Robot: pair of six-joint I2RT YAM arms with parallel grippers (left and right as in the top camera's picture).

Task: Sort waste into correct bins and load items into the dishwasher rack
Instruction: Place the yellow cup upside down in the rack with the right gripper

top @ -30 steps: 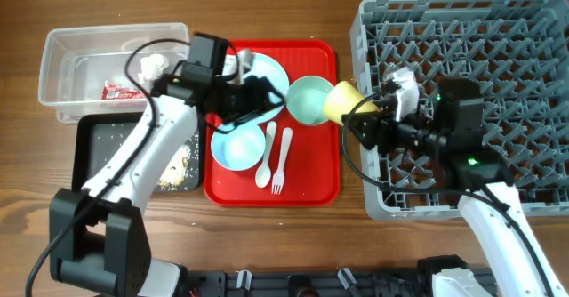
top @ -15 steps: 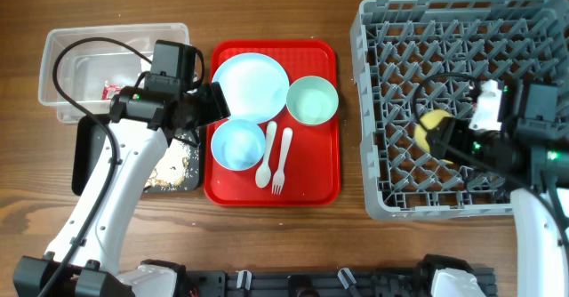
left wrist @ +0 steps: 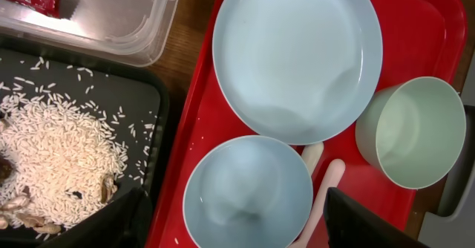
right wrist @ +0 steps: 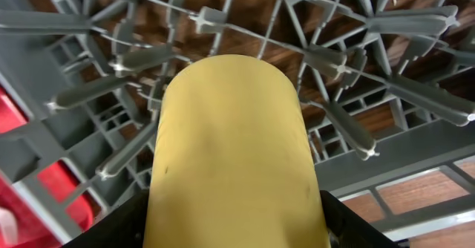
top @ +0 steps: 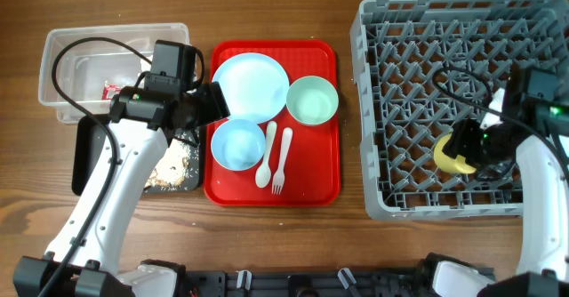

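Over the grey pegged rack (top: 427,39), right pincer (top: 460,151) clamped on smooth yellow cup (right wrist: 230,144); left pincer (left wrist: 234,212) seemingly apart.

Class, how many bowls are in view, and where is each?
2. The pale blue bowl sits on the red tray beside the spoon; the mint-green bowl sits on the tray, right of the plate. None seems hidden.

The left arm (top: 116,177) comes up from the bottom edge and bends to the right. The left gripper (top: 219,104) points right, with its two fingers (left wrist: 122,218) spread wide and nothing between them. The right arm (top: 536,190) reaches up and turns left. The right gripper (top: 464,148) squeezes a yellow cup (right wrist: 230,151).
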